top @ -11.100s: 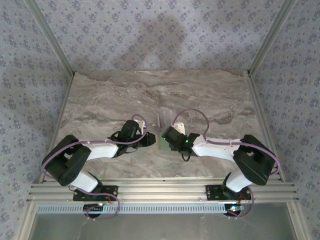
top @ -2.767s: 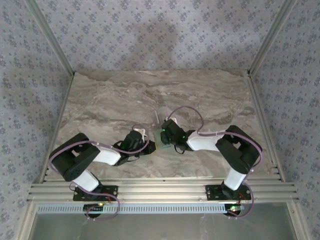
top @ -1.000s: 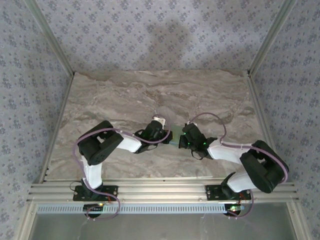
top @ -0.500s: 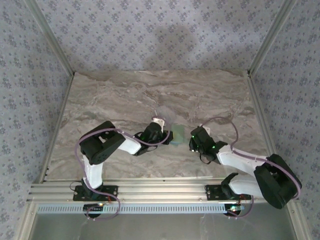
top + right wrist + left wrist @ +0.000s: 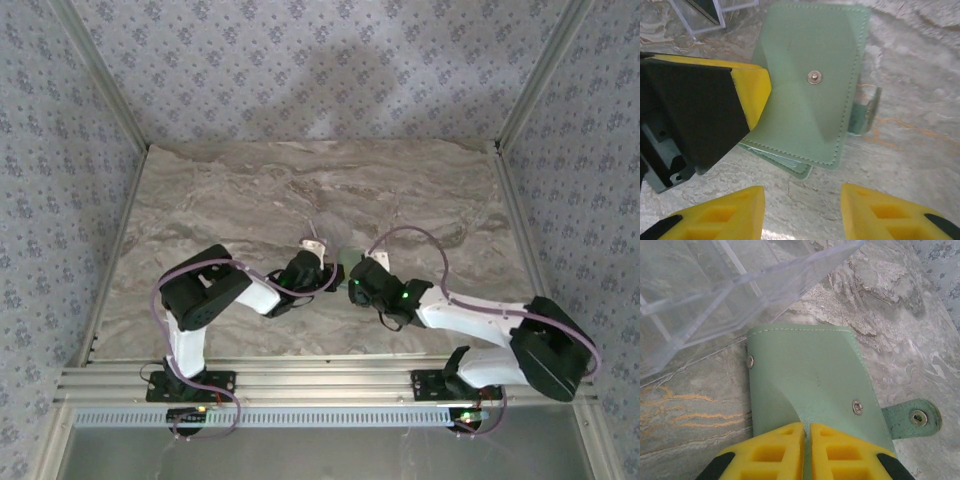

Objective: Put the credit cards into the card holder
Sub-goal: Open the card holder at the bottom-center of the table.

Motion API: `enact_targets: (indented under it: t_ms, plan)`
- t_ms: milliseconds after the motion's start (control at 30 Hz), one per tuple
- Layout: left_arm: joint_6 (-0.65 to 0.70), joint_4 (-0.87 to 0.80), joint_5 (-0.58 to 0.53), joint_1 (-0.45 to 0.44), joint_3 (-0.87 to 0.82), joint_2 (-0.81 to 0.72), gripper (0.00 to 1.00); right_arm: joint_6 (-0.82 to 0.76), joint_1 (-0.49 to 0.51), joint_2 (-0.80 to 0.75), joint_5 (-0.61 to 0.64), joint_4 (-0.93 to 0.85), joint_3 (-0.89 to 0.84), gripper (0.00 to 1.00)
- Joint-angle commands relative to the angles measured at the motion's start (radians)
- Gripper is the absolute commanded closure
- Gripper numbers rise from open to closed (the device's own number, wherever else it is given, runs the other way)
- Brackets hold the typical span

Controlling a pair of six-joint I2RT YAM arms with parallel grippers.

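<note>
Enclosing marbled tabletop [image 5: 230, 190], card holder [image 5: 810, 375] near middle: patterned walls [image 5: 300, 70], possibly fabric.

Top view looks down from behind; wrist views closely share the card holder [image 5: 810, 370].

Robot lab cell: aluminium frame [image 5: 320, 385], patterned walls [image 5: 300, 70], marble tabletop [image 5: 250, 190].

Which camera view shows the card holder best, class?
The right wrist view: most of the card holder shows, with its snap. In the left wrist view its near edge is hidden; in the top view it is a small pale patch.
</note>
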Motion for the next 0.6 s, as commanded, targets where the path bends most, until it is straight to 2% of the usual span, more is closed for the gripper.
enact_targets:
  t_ms: [0,167,300,433,567]
  plan:
    - [-0.027,-0.388,0.027,-0.017,-0.114,0.091,0.87,-0.003,-0.043,0.041,-0.063,0.051,0.026,0.49]
    - [-0.029,-0.366,0.027,-0.016,-0.13,0.095,0.87,-0.01,-0.136,0.083,-0.136,0.111,0.002,0.45]
    - [-0.03,-0.345,0.032,-0.017,-0.136,0.11,0.87,-0.039,-0.166,0.119,-0.199,0.159,-0.013,0.45]
    - [-0.033,-0.324,0.039,-0.016,-0.136,0.132,0.88,-0.044,-0.161,0.151,-0.26,0.212,-0.013,0.57]
    - [-0.037,-0.307,0.041,-0.017,-0.14,0.149,0.88,-0.037,-0.146,0.142,-0.262,0.215,-0.012,0.59]
